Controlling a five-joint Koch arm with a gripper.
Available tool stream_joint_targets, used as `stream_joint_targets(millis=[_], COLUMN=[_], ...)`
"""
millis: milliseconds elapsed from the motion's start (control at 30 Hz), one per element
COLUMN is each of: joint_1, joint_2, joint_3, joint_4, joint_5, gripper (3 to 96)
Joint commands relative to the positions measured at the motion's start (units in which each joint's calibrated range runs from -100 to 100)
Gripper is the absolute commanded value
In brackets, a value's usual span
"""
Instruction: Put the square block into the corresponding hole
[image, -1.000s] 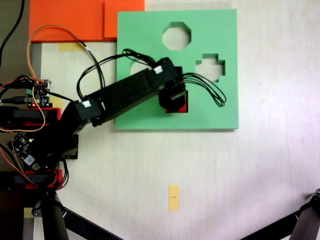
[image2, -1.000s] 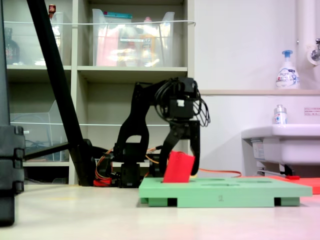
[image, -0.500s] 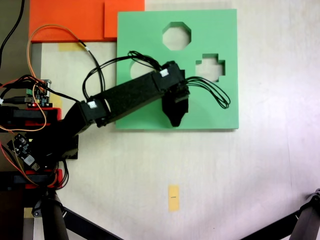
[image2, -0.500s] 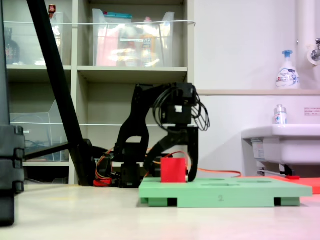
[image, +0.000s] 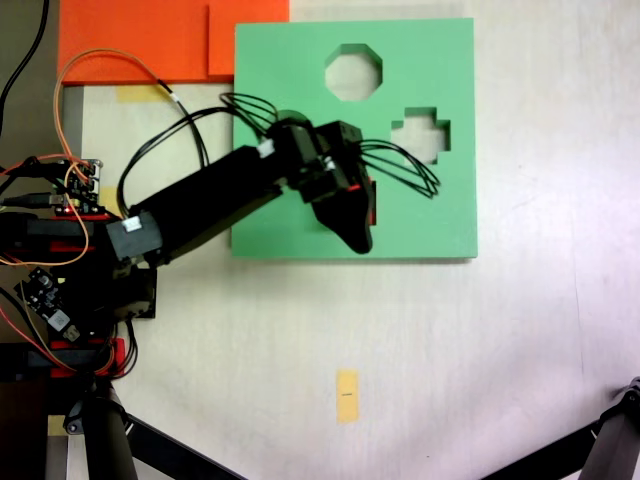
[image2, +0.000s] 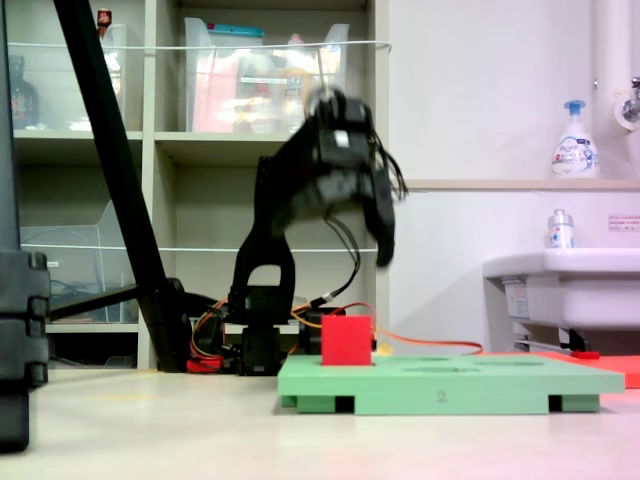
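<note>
- We see a pale, off-white surface filling most of the first exterior view, with a green foam board at upper centre and orange sheets at the upper left.
- A small yellow strip lies low in that frame, well apart from the board.
- In the second exterior view we find shelves with clear bins behind the arm, a white sink at the right, and a soap dispenser on the ledge above it.
- Its label is too small for us to read.
- The red cube sits upright on the board at its square hole, standing proud of the board's top.
- The hand hangs raised above the cube, holding nothing; we cannot tell how wide it stands.
</note>
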Motion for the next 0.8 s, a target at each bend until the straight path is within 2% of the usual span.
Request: stream_joint_targets(millis=[33,200,267,467,533,633,800], joint_1=[-0.88,-6.11,-9.72,-14.21,-14.31,-15.34,-13.92], joint_2=[-15.81,-33.68,-36.90,-33.82,-38.43,-56.45,-72.79], joint_3=[7.59,8.09,8.09,5.00,-7.76,-42.36,-75.96], joint_4=[-1.66,-1.66,-1.66,-1.66,3.25,31.46,49.37], joint_5=[-10.45,-33.21,-33.99,-38.34,-38.68,-38.68,-38.73], gripper=[85.6,84.8,69.8,68.9,68.9,67.4,65.0])
